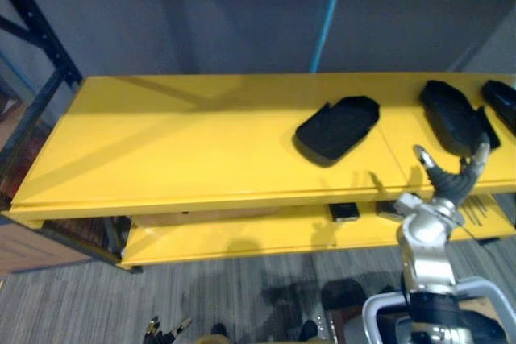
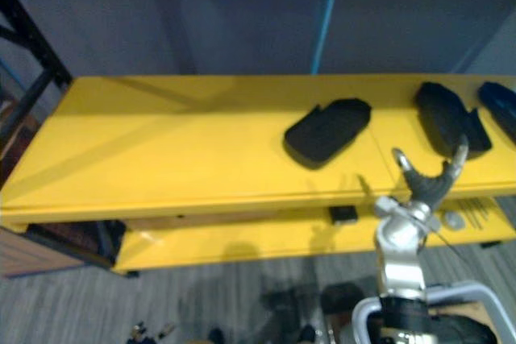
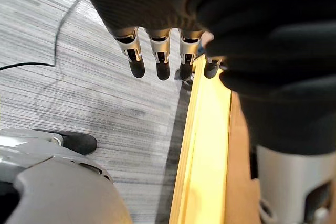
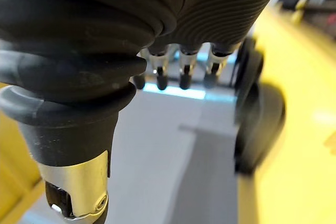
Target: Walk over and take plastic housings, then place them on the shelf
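Yellow shelf (image 1: 185, 151), two tiers, spans the view, with grey floor (image 1: 97, 296) in front of it. The left half of the top tier is bare.

Three black plastic housings lie flat on the top tier. The middle housing (image 1: 339, 126) is right of centre, the second housing (image 1: 453, 117) is further right, and the third housing (image 1: 504, 102) is cut by the view's edge.

Right hand (image 1: 449, 183): raised at the shelf's front edge, just before the second housing. Its fingers are spread and straight and grasp nothing (in the right wrist view a dark housing sits just past them).

Left hand (image 3: 162, 59): hanging low toward the floor, fingers relaxed, empty.

Judgement: the work is at the second housing; whether this is a reach or a let-go, I cannot tell. Either way, the hand should travel straight along the housing's long side with the fingers off its rim, so the part is not nudged toward the front edge.

Small black item (image 1: 344, 212) on the lower tier: leave alone.
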Robot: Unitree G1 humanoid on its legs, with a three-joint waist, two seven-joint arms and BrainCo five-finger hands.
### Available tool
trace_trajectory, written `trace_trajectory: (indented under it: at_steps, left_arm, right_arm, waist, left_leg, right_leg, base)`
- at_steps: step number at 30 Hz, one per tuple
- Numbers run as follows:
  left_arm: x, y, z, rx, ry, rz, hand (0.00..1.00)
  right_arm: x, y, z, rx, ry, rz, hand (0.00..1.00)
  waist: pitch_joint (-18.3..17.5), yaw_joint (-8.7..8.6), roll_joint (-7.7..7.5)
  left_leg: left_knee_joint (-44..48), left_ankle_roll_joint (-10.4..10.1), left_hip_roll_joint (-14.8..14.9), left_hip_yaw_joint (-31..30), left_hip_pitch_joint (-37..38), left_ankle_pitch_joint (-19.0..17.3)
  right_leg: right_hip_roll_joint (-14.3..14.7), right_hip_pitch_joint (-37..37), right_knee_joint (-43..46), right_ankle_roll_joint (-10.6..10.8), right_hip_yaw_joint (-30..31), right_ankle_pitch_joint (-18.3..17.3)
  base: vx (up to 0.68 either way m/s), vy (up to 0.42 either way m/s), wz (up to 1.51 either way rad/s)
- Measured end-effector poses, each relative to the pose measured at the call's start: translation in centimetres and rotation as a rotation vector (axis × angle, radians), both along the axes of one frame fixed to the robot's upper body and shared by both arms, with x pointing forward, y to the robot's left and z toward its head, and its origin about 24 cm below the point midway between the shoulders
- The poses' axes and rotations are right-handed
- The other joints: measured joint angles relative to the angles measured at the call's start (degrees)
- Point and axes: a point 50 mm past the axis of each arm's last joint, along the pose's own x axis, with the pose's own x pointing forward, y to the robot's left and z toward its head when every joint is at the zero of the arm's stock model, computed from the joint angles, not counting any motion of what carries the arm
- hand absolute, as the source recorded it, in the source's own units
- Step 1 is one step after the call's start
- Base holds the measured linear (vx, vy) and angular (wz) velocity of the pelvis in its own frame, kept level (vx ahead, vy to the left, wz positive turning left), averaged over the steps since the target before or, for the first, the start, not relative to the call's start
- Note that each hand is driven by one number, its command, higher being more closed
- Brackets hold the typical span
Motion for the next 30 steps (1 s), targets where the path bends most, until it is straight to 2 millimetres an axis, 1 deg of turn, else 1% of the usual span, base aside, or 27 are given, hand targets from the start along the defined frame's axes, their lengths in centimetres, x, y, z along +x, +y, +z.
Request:
trace_trajectory:
  at_steps: [1, 4, 6, 8, 9, 10, 12, 14, 17, 18, 19, 21, 22, 23, 24, 25, 26, 28, 29, 30]
  left_arm:
    - [0.0, 0.2, 0.0, 0.005, 0.001, 0.001, 0.0]
    - [-0.1, 0.2, 0.0, 0.007, 0.007, 0.015, 0.0]
    - [-0.1, 0.3, 0.0, 0.01, 0.01, 0.022, 0.0]
    - [-0.3, 0.3, -0.1, 0.008, 0.027, 0.044, 0.0]
    - [-0.4, 0.4, -0.1, 0.002, 0.027, 0.068, 0.0]
    - [-0.4, 0.3, -0.2, -0.002, 0.028, 0.07, 0.0]
    - [-0.5, -0.3, -0.3, -0.016, 0.028, 0.08, 0.0]
    - [-0.4, -0.6, -0.3, -0.024, 0.026, 0.069, 0.0]
    - [0.0, -0.9, -0.3, -0.029, 0.013, 0.016, 0.0]
    - [0.4, -0.8, -0.1, -0.016, 0.004, -0.017, 0.0]
    - [1.1, -0.7, 0.2, -0.009, -0.022, -0.041, 0.0]
    - [1.5, -0.7, 0.3, -0.011, -0.035, -0.05, 0.0]
    - [2.0, -0.9, 0.4, -0.021, -0.05, -0.059, 0.0]
    - [2.2, -0.9, 0.4, -0.024, -0.058, -0.059, 0.0]
    - [2.9, -1.3, 0.5, -0.034, -0.074, -0.07, 0.0]
    - [3.1, -1.5, 0.6, -0.037, -0.082, -0.081, 0.0]
    - [3.4, -1.7, 0.7, -0.046, -0.092, -0.084, 0.0]
    - [3.8, -1.9, 0.7, -0.069, -0.101, -0.062, 0.0]
    - [4.4, -1.9, 0.8, -0.077, -0.11, -0.065, 0.0]
    - [4.8, -2.0, 0.9, -0.081, -0.116, -0.07, 0.0]
  right_arm:
    - [0.1, -0.4, -0.7, 0.012, 0.017, 0.013, 0.0]
    - [0.8, -0.4, -1.2, 0.03, 0.041, 0.049, 0.0]
    - [1.8, -0.1, -0.5, 0.068, 0.005, 0.096, 0.0]
    - [2.5, 0.5, 0.1, 0.093, -0.022, 0.149, 0.0]
    - [2.8, 1.0, 0.2, 0.093, -0.018, 0.181, 0.0]
    - [3.0, 1.1, 0.2, 0.095, -0.012, 0.198, 0.0]
    - [3.5, 1.5, 0.1, 0.13, 0.003, 0.255, 0.0]
    - [3.5, 1.5, -0.1, 0.151, 0.026, 0.277, 0.0]
    - [3.6, 1.3, -1.1, 0.191, 0.076, 0.283, 0.0]
    - [3.9, 1.2, -1.4, 0.227, 0.093, 0.28, 0.0]
    - [4.9, 0.6, -1.6, 0.3, 0.098, 0.265, 0.0]
    - [6.1, 0.3, -1.4, 0.334, 0.11, 0.251, 0.0]
    - [7.7, 0.0, -0.5, 0.366, 0.101, 0.25, 0.0]
    - [8.4, 0.0, 0.1, 0.375, 0.092, 0.254, 0.0]
    - [9.5, -0.3, 1.6, 0.38, 0.068, 0.259, 0.0]
    - [10.0, -0.5, 2.3, 0.379, 0.052, 0.256, 0.0]
    - [10.6, -0.9, 3.9, 0.366, 0.012, 0.258, 0.0]
    - [11.5, -1.6, 6.2, 0.346, -0.024, 0.274, 0.0]
    - [11.6, -2.5, 7.2, 0.325, -0.028, 0.268, 0.0]
    - [11.6, -3.0, 7.7, 0.317, -0.033, 0.257, 0.0]
  waist:
    - [0.0, -0.03, -0.32]
    - [0.1, -0.07, -0.38]
    - [0.1, 0.04, -0.43]
    - [0.0, 0.07, -0.49]
    - [-0.3, 0.2, -0.99]
    - [-0.3, 0.27, -0.74]
    - [-0.6, 0.87, 0.74]
    - [-1.0, 0.76, 1.57]
    - [-1.3, 0.47, 2.07]
    - [-1.3, 0.23, 2.03]
    - [-1.0, -0.04, 1.76]
    - [-0.9, 0.02, 1.69]
    - [0.1, 0.58, 2.19]
    - [0.8, 0.92, 2.61]
    - [2.4, 1.51, 3.63]
    - [3.0, 1.7, 4.1]
    - [3.8, 1.83, 4.88]
    - [5.9, 1.79, 5.73]
    - [7.3, 1.81, 6.25]
    - [7.9, 1.8, 6.57]
  left_leg:
    - [0.0, 0.0, 0.4, 0.1, -0.1, 0.0]
    - [-0.1, -0.3, 1.0, -0.4, -0.4, -0.3]
    - [-0.1, -0.8, 1.6, -1.8, -1.1, 0.1]
    - [-0.1, -1.4, 2.4, -2.5, -1.7, 0.4]
    - [-0.1, -2.0, 2.5, -3.7, -2.5, 0.8]
    - [-0.1, -2.2, 2.7, -3.8, -2.8, 0.9]
    - [-0.1, -2.9, 3.9, -3.8, -3.5, 1.4]
    - [-0.1, -3.0, 4.5, -3.8, -4.4, 1.8]
    - [0.0, -3.0, 4.4, -3.9, -5.6, 2.8]
    - [0.0, -2.9, 3.9, -3.8, -6.5, 3.4]
    - [0.0, -2.7, 3.3, -3.5, -7.5, 4.2]
    - [0.2, -2.8, 2.6, -3.5, -8.0, 4.6]
    - [0.3, -2.7, 2.2, -3.5, -8.1, 4.9]
    - [0.3, -2.7, 2.0, -3.5, -8.2, 5.0]
    - [0.3, -2.2, 1.6, -3.6, -8.4, 5.4]
    - [0.3, -2.0, 1.4, -3.7, -8.8, 5.5]
    - [0.0, -1.5, 1.2, -3.8, -10.0, 5.9]
    - [0.0, -1.0, 0.9, -4.1, -11.2, 6.6]
    - [-0.1, -0.7, 1.0, -4.6, -11.6, 6.9]
    - [-0.1, -0.6, 1.0, -5.0, -12.1, 7.1]
  right_leg:
    - [-0.1, -0.7, 0.8, 0.0, 0.4, 0.0]
    - [0.4, -1.6, 2.8, 0.0, 2.1, 0.0]
    - [0.9, -1.9, 3.3, -0.1, 2.0, 0.0]
    - [1.6, -2.0, 3.2, -0.8, 2.0, -0.5]
    - [1.8, -2.0, 2.7, -0.8, 1.6, -2.2]
    - [2.2, -2.0, 2.6, -1.1, 1.3, -2.6]
    - [3.1, -2.0, 2.0, -1.2, 0.4, -3.7]
    - [3.3, -1.9, 1.2, -1.2, -1.0, -3.7]
    - [2.7, -1.7, 1.0, -1.2, -3.4, -3.1]
    - [2.2, -1.6, 1.0, -1.2, -4.5, -3.1]
    - [1.5, -1.7, 1.0, -1.1, -5.6, -3.0]
    - [1.0, -1.7, 0.8, -0.9, -6.4, -2.9]
    - [0.6, -1.7, 0.8, -0.7, -6.5, -2.6]
    - [0.3, -1.7, 0.8, -0.6, -6.5, -2.5]
    - [0.0, -1.8, 0.8, -0.5, -6.5, -2.0]
    - [-0.1, -2.1, 0.8, -0.5, -6.5, -1.8]
    - [-0.3, -3.1, 0.7, -0.6, -6.7, -1.4]
    - [-0.3, -4.1, 0.5, -0.6, -6.8, -0.7]
    - [-0.3, -4.1, 0.5, -0.7, -7.1, -0.6]
    - [-0.4, -4.2, 0.5, -0.7, -7.6, -0.5]
  base:
    - [-0.06, 0.016, -0.12]
    - [-0.07, -0.002, 0.05]
    - [-0.07, -0.049, 0.24]
    - [-0.04, -0.096, 0.22]
    - [-0.02, -0.098, 0.24]
    - [0.0, -0.122, 0.28]
    - [0.01, -0.096, 0.15]
    - [0.05, -0.065, 0.22]
    - [0.08, -0.004, 0.36]
    - [0.08, 0.044, 0.57]
    - [0.07, 0.048, 0.57]
    - [0.02, 0.031, 0.33]
    - [-0.01, 0.03, 0.19]
    - [-0.06, 0.044, 0.13]
    - [-0.07, 0.044, 0.05]
    - [-0.11, 0.047, 0.1]
    - [-0.11, 0.039, 0.1]
    - [-0.15, 0.024, 0.11]
    - [-0.14, 0.01, 0.19]
    - [-0.16, 0.011, 0.21]
